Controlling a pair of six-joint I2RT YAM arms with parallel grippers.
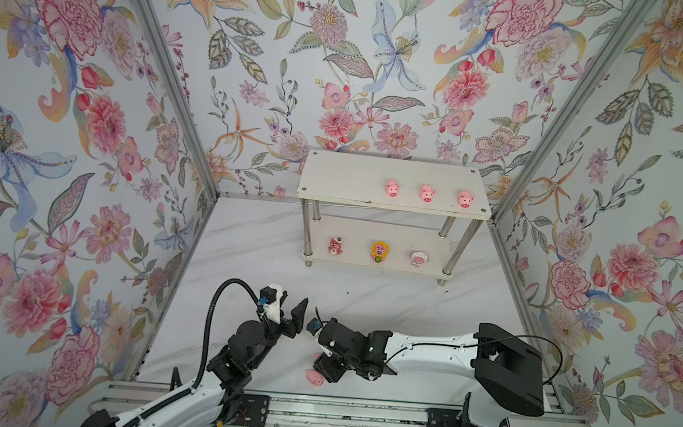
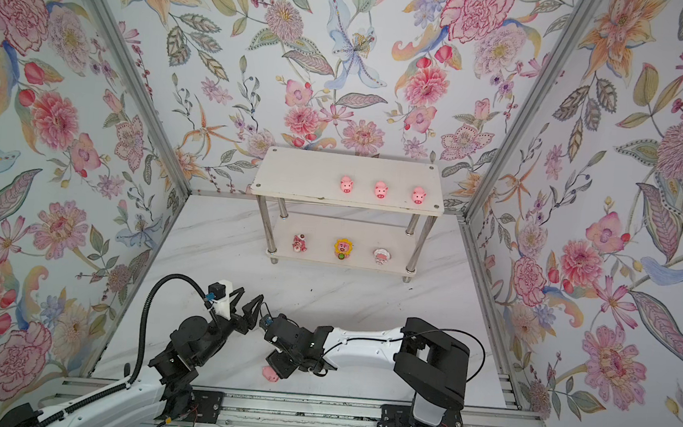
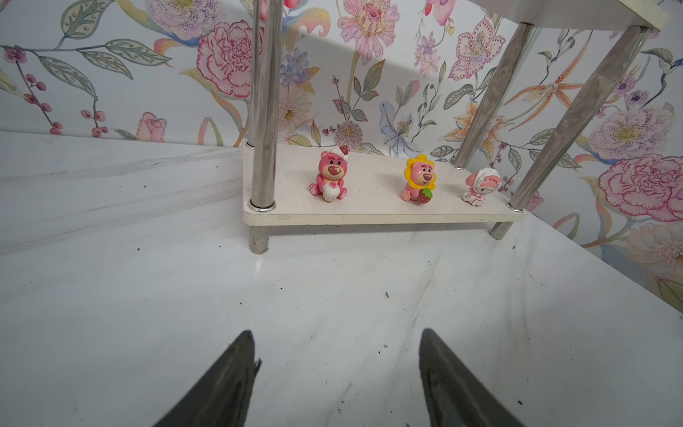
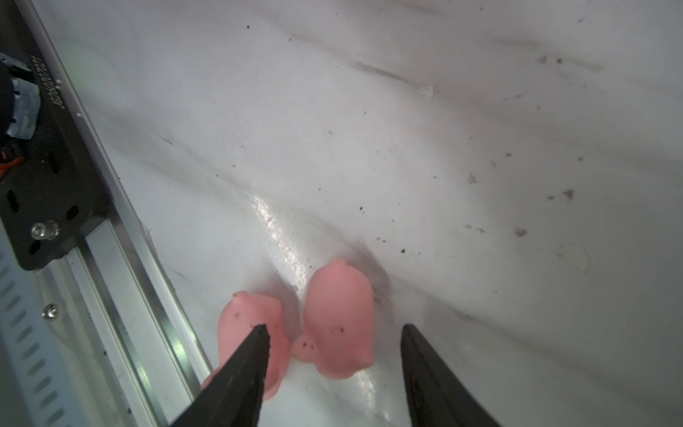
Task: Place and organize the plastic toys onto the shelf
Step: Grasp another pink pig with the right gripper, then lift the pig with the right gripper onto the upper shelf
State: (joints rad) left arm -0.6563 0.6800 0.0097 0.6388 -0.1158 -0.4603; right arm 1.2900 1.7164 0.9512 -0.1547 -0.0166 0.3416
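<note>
In both top views the shelf [image 1: 342, 177] is seen at the back of the worktop [image 1: 244, 265]. On its upper tier three pigs [image 1: 427, 194] are lined up. On the lower tier are set the red-pink bear [image 1: 334, 246], the yellow-petalled figure [image 1: 379, 251] and the pink-and-white figure [image 1: 418, 259]. Only one loose pig [image 1: 314, 377] is clearly shown there, at the worktop's near edge. In the right wrist view a second pig [image 4: 338, 318] is revealed just beside it. The right tool [image 4: 332, 327] is held wide apart with nothing gripped. The second pig lies between its fingers, and the loose pig is overlapped by one finger. The left tool [image 3: 335, 332] is likewise spread and empty above bare worktop, facing the shelf.
</note>
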